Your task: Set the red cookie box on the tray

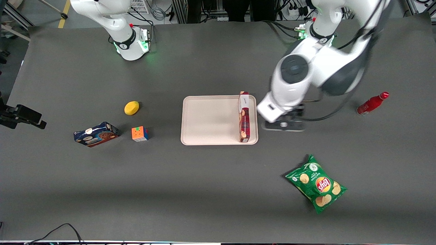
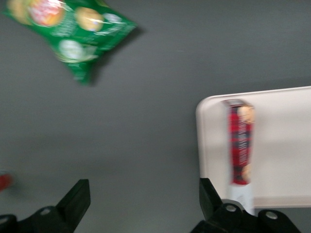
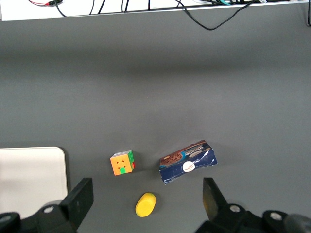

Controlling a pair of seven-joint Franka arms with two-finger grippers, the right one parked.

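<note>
Lying along the tray's [image 1: 211, 119] edge nearest the working arm, the red box [image 1: 244, 117] rests on one long narrow side, its white end pointing away from the front camera and reaching over the rim. It spans most of that edge, from close to one corner to close to the other. The rest of the tray is bare; nothing else sits in it.

The gripper [image 1: 284, 124] hangs over the table [image 1: 211, 190] just beside that same tray edge, outside the rim, apart from the box and holding nothing. In the wrist view its two fingers [image 2: 77, 196] stand spread wide with only dark table between them, and the box [image 2: 241, 145] shows just beside one fingertip, on the tray [image 2: 277, 145].

Wide bare table lies between the tray and the table edge nearest the front camera, and likewise between the tray and the arm bases. A green chip bag [image 1: 316, 183] lies nearer the front camera than the gripper, well apart from the tray. A small red bottle [image 1: 372, 103] lies on its side toward the working arm's end of the table.

Toward the parked arm's end, a colour cube [image 1: 140, 133] sits nearest the tray, with open table between them. A blue box [image 1: 96, 134] lies beside the cube, closer to that end. A yellow fruit [image 1: 131, 108] sits farther from the front camera than the cube.
</note>
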